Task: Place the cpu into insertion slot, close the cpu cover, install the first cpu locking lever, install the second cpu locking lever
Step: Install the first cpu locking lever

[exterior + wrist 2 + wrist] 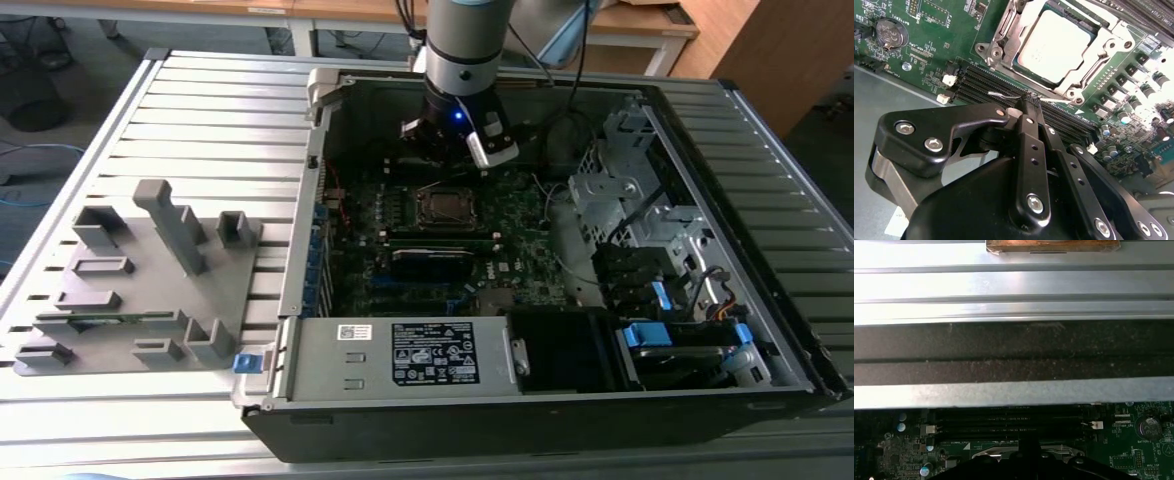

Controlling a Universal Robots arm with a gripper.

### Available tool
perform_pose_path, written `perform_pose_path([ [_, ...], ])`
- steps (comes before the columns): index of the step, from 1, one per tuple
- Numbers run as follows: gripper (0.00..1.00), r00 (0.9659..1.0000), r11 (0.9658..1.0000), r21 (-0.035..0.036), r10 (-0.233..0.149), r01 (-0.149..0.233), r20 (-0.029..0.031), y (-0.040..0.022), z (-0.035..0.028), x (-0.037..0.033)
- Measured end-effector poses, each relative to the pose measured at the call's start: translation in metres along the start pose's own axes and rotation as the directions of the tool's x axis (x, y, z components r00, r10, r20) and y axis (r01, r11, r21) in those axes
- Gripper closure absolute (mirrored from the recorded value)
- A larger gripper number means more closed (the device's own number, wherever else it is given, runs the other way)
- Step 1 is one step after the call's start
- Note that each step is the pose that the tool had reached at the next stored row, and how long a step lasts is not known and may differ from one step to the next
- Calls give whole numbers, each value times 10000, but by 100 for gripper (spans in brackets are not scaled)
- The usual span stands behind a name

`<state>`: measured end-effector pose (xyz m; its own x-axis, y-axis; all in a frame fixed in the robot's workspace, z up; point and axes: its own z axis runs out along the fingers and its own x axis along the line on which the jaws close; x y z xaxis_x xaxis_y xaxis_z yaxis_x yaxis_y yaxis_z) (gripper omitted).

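Note:
In the second wrist view the cpu (1056, 45) lies flat in the insertion slot (996, 47), its dull silver top showing through the window of the cpu cover (1101, 50), which is folded down over it. My gripper (1030, 102) is shut, fingers pressed together. Its tips rest on a thin wire locking lever (1004, 94) that runs along the socket's edge beside the memory slots; I cannot tell whether the wire is pinched. In the exterior view the gripper (447, 150) hangs inside the open computer case just behind the socket (445, 205).
Black memory slots (979, 85) and a coin battery (891, 32) lie close to the fingertips. The case wall (1014, 345) rises just beyond the board. A drive cage (627, 190) and power supply (400, 355) crowd the case. A grey fixture plate (134, 270) sits at the exterior view's left.

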<state>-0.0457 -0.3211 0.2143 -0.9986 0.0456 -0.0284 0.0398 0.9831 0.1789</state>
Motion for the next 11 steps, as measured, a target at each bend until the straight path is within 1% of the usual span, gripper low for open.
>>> perform_pose_path([
  [2, 89, 10000, 10000, -1, -2, 2, 11, -1, 9, 0],
  [4, 89, 10000, 10000, 0, -6, 6, 39, -3, 18, 1],
  [9, 89, 10000, 10000, 4, -1, 1, 42, -3, 19, 1],
  [10, 89, 10000, 10000, 5, 66, -66, 55, -3, 19, 1],
  [11, 89, 9998, 9998, 7, 203, -203, 81, -3, 20, 1],
])
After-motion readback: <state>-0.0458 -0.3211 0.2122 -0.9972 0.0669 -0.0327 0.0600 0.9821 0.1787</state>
